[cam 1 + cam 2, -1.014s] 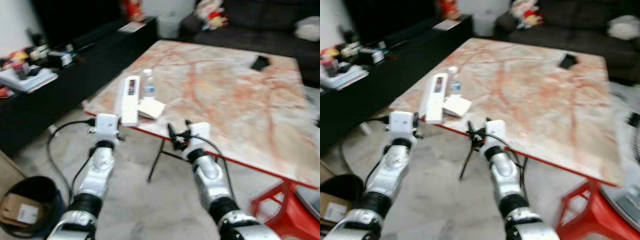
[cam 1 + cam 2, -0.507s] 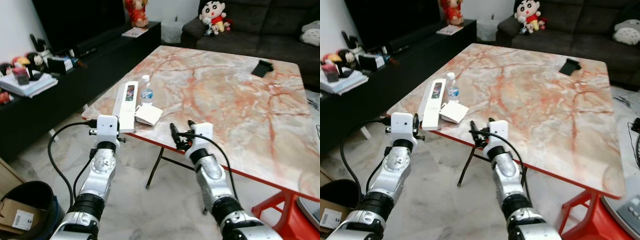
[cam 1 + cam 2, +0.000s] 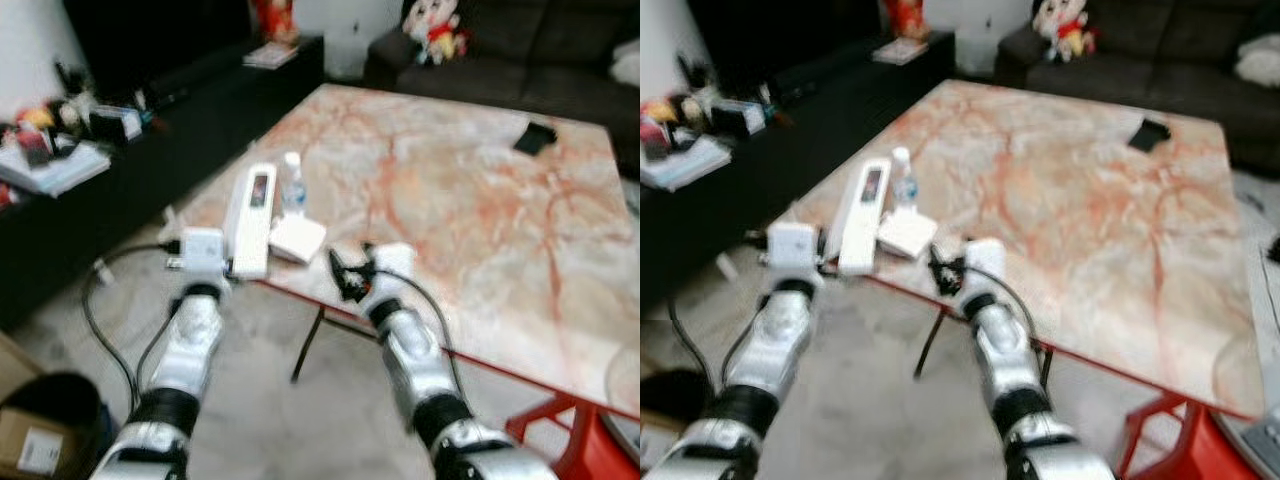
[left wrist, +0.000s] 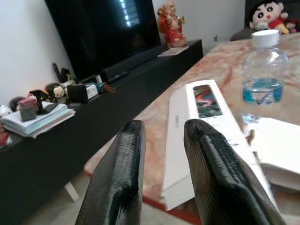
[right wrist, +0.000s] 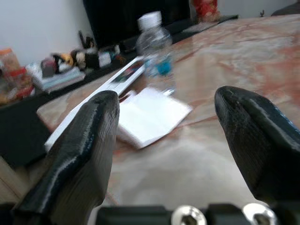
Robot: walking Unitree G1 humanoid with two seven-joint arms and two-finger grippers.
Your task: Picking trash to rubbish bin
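Trash: we take the task's things to be the three items grouped at the near left corner of the marble table (image 3: pixel 480 190), where both arms can reach them from the floor side.
Rubbish bin: the dark bin (image 3: pixel 50 420) sits on the floor at our near left, well apart from the table.
Long white box (image 3: pixel 252 218): it lies along the table's left edge, just beside the bottle; it carries a colour picture panel, but we cannot read any print.
Water bottle (image 3: pixel 292 184): upright, white cap, blue label too blurred to read.
White packet (image 3: pixel 298 238): flat, near the table edge, nearest to our right arm.
Right gripper (image 3: pixel 350 272): at the table's near edge, fingers (image 5: pixel 84 150) spread wide, lined up on the packet.
Left gripper (image 4: pixel 161 164): just off the box's near end, fingers (image 4: pixel 211 164) a little apart, holding nothing.
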